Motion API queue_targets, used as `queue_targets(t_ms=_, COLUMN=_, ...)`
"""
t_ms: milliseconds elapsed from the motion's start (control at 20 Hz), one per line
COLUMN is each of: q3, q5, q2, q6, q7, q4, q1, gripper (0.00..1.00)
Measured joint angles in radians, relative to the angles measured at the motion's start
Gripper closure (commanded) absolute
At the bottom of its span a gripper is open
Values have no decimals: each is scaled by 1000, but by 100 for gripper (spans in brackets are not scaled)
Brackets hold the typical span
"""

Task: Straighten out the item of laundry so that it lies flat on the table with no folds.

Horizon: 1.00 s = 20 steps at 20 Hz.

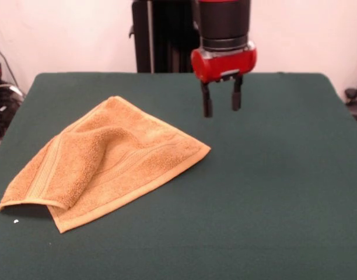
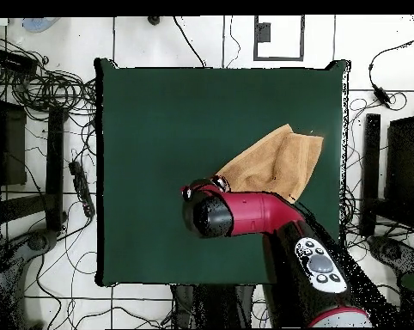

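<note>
My claw [image 1: 222,104] hangs with its fingers apart, gripping nothing. The towel [image 1: 105,163] lies partly folded over on the tabletop [image 1: 272,192].

This is a robotics lab or test cell, not a home or a shop. A red and black industrial arm [image 2: 270,219] on a dark pedestal [image 1: 164,35] stands at the edge of a large surface [image 1: 272,192] covered in plain dark green cloth, set up like a test bench. Behind it in the front view hangs a bare white wall [image 1: 62,35]. From overhead, the floor [image 2: 47,284] is pale tile with dark seams, strewn with loose black cables [image 2: 51,86] and a power strip [image 2: 80,185], and dark equipment racks [image 2: 9,146] stand along both sides.
</note>
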<state>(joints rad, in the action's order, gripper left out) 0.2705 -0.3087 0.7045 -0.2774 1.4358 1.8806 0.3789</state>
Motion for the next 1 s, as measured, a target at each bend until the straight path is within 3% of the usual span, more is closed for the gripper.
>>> queue_targets(t_ms=550, q3=12, q5=0, q2=-40, q6=-144, q7=0, q4=-114, q1=147, gripper=0)
queue_targets(t_ms=1000, q3=32, q5=0, q2=-46, q6=-217, q7=0, q4=-164, q1=219, gripper=0)
